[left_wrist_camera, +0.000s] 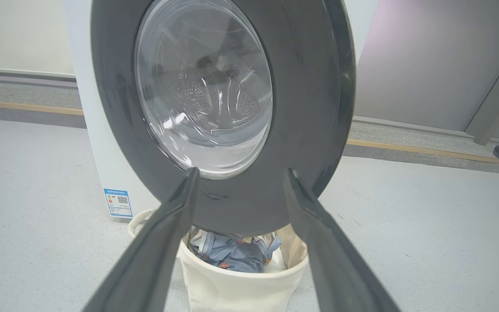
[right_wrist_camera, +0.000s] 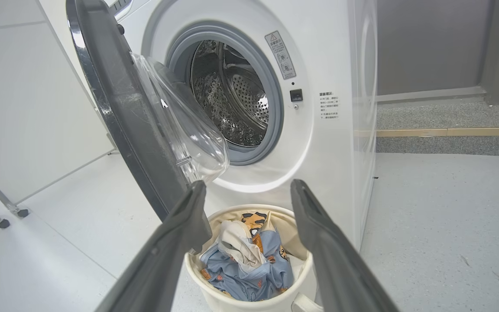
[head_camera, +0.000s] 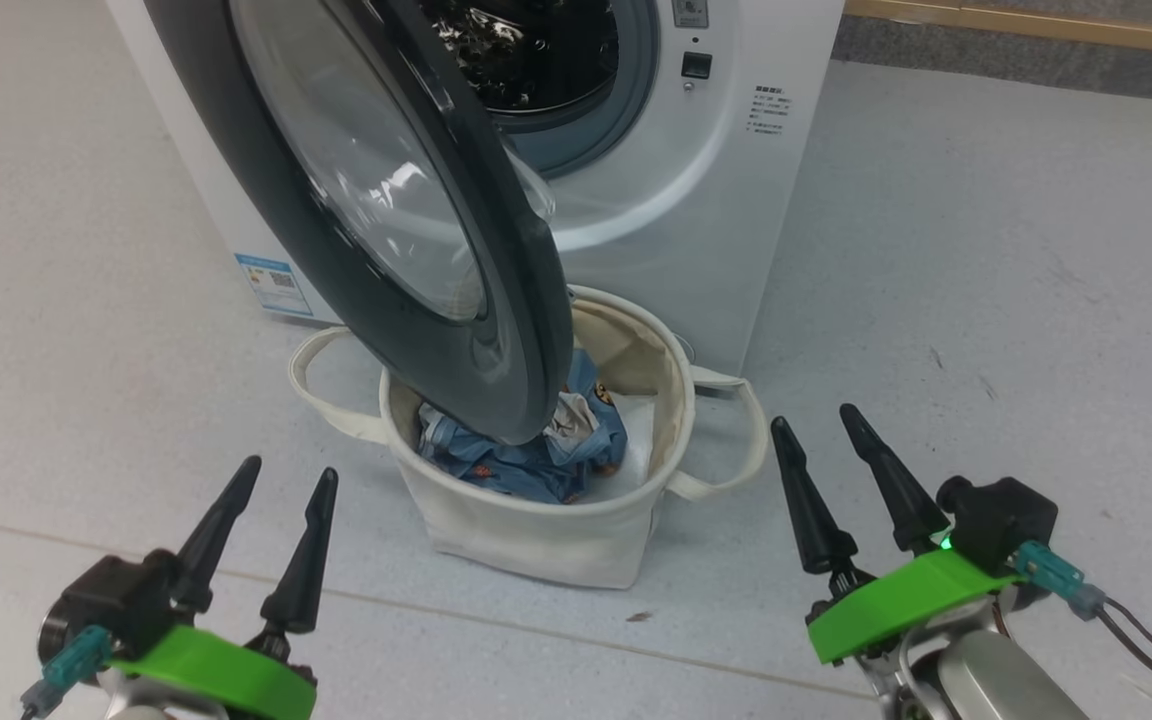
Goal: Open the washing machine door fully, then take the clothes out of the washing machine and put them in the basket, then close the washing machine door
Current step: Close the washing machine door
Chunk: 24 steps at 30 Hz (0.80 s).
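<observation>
Head view: the washing machine door (head_camera: 376, 200) stands swung open across the upper centre of the frame. Its lower rim overhangs the basket (head_camera: 536, 530) at frame centre. The clothes (head_camera: 526, 465) lie inside the basket, in front of the washing machine (head_camera: 706, 190). Left gripper (head_camera: 291, 467), lower left: fingers spread, grasping nothing. Right gripper (head_camera: 814, 415), lower right: fingers spread, grasping nothing. Both flank the basket, apart from it.

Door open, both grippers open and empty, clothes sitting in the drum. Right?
No: the clothes lie in the basket, not the drum, as the right wrist view shows. The rest holds: washing machine door open, left gripper and right gripper open and empty.
</observation>
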Available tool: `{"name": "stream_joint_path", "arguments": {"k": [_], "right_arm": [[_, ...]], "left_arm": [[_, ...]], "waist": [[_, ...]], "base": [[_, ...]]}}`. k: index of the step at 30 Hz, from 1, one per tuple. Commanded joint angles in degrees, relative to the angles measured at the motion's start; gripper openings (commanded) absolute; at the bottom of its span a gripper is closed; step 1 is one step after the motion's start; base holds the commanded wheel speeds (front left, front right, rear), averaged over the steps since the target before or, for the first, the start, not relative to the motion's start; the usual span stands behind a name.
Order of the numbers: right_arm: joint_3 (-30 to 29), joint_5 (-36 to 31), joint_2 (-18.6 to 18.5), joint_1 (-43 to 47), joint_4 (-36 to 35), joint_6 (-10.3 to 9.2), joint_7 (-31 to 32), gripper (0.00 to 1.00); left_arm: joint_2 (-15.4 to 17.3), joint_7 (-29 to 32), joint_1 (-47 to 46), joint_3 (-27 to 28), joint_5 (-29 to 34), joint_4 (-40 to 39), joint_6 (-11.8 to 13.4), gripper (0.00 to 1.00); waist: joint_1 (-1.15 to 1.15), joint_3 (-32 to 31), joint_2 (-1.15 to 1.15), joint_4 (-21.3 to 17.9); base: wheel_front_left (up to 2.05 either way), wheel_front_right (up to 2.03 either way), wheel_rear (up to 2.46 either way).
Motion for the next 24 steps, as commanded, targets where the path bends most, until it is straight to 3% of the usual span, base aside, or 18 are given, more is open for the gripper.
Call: {"name": "stream_joint_path", "arguments": {"k": [1, 4, 5, 6, 7, 16, 24], "right_arm": [[0.92, -0.24, -0.44, -1.17, -1.98, 0.42, -0.05, 1.00], [1.50, -0.09, -0.83, -1.83, -2.01, 0.42, 0.47, 1.00], [1.75, -0.05, -0.97, -2.17, -2.13, 0.42, 0.57, 0.95], [2.08, 0.04, -1.09, -2.53, -2.31, 0.42, 0.66, 0.17], [2.51, 0.13, -1.23, -2.99, -2.52, 0.42, 0.84, 0.00], [11.12, 0.90, -1.00, -9.20, -3.44, 0.42, 3.49, 0.00], [17.49, 3.26, 2.49, -16.28, 5.65, 0.42, 5.97, 0.00]], "left_arm": [[1.17, -0.59, -2.82, 2.43, -0.20, -1.52, 0.23, 1.00], [1.00, -0.67, -2.78, 2.36, -0.21, -1.49, 0.24, 1.00], [0.96, -0.71, -2.74, 2.33, -0.15, -1.49, 0.26, 1.00], [0.88, -0.74, -2.68, 2.31, -0.15, -1.51, 0.28, 1.00], [0.78, -0.76, -2.61, 2.32, -0.21, -1.55, 0.28, 1.00], [-0.48, -0.90, -2.59, 0.92, 0.06, -1.93, 0.08, 1.00], [-1.70, -0.95, -2.78, -0.08, -0.54, -1.74, -0.27, 1.00]], "waist": [[0.00, 0.05, 0.00, 0.14], [0.00, 0.11, 0.00, 0.47], [0.00, 0.09, 0.00, 0.60], [0.00, 0.05, 0.00, 0.75], [0.00, 0.07, 0.00, 0.93], [0.00, 0.14, 0.00, 5.51], [0.00, 0.19, 0.00, 11.49]], "base": [[0.00, 0.00, 0.00], [0.00, 0.00, 0.00], [0.00, 0.00, 0.00], [0.00, 0.00, 0.00], [0.00, 0.00, 0.00], [0.00, 0.00, 0.00], [0.00, 0.00, 0.00]]}}
